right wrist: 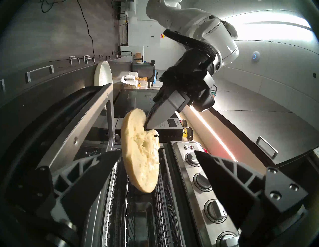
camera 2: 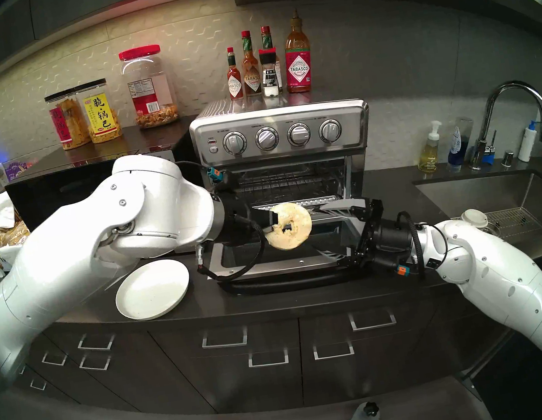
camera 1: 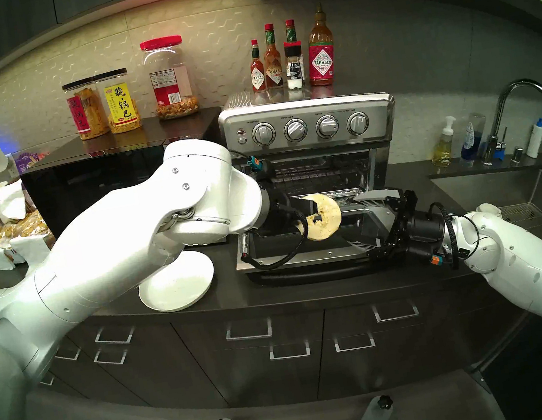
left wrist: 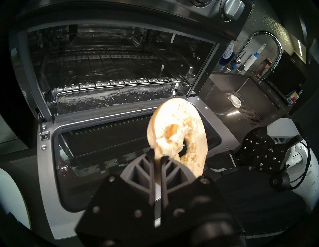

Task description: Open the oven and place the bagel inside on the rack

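Left fingers (left wrist: 158,157) grasping bagel (left wrist: 177,131) | right fingers (right wrist: 155,155) released | dark countertop (camera 1: 310,290) | oven (camera 1: 309,127) open

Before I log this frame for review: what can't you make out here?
- Pale sliced bagel ring: the gripped edge, hidden between the left gripper fingers, left wrist view.
- Stainless-steel toaster oven: dial lettering too small, head views.
- Silver wire rack: left end behind the left arm.

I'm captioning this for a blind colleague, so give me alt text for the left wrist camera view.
The left end effector pinches a pale sliced bagel by its edge, on edge above the oven's lowered glass door. Beyond it the cavity stands open with an empty wire rack; the right end effector waits open at right.
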### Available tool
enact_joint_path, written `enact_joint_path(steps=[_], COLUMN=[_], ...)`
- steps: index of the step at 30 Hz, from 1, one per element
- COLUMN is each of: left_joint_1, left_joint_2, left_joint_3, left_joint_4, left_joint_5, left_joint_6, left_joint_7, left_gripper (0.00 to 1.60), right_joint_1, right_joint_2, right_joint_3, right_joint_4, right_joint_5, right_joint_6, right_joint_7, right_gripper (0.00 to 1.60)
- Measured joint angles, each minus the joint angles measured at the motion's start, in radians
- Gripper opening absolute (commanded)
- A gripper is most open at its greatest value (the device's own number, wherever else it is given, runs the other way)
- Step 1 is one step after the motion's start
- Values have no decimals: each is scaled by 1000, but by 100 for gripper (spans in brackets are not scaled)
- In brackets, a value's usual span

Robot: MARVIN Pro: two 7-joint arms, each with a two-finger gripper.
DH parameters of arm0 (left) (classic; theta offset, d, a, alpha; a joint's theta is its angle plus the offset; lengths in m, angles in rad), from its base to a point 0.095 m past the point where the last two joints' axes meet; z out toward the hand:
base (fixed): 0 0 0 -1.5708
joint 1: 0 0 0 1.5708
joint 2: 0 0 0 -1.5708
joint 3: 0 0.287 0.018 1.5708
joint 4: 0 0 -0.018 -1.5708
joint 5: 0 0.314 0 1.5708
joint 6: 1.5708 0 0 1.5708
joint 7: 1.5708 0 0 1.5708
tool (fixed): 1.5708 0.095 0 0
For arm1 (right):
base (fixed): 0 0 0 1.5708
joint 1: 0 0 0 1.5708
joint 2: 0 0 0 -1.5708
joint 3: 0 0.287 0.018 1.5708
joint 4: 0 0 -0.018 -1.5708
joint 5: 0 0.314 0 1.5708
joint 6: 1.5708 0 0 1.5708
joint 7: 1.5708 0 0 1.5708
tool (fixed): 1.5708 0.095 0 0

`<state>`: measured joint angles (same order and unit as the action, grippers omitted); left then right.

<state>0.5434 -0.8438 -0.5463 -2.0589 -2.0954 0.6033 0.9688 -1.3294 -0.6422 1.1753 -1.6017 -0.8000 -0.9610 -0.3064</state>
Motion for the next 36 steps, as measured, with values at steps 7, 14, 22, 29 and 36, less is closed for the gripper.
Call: enact_joint_path(steps=[7,14,22,29,36], left_joint_1=[0,0,0,0,0], left_joint_2=[0,0,0,0,0], left_joint_3=[0,0,0,0,0], left_joint_4=[0,0,0,0,0], left_joint_5=[0,0,0,0,0], left_joint_6=[0,0,0,0,0], left_joint_7=[0,0,0,0,0], left_gripper=[0,0,0,0,0], right_joint_1=[7,12,18,22,25], right_joint_2=[-11,-17,-19,-21,-24], right_joint_3=[-5,-8,-14,-17,-19], right_joint_4=[2,12,21,26,27], right_joint_5=[-1,-5,-23,-43,-43], right_joint_6=[0,0,0,-2,-3], right_joint_7=[0,1,6,3,3], right_gripper=[160,160,160,160,160])
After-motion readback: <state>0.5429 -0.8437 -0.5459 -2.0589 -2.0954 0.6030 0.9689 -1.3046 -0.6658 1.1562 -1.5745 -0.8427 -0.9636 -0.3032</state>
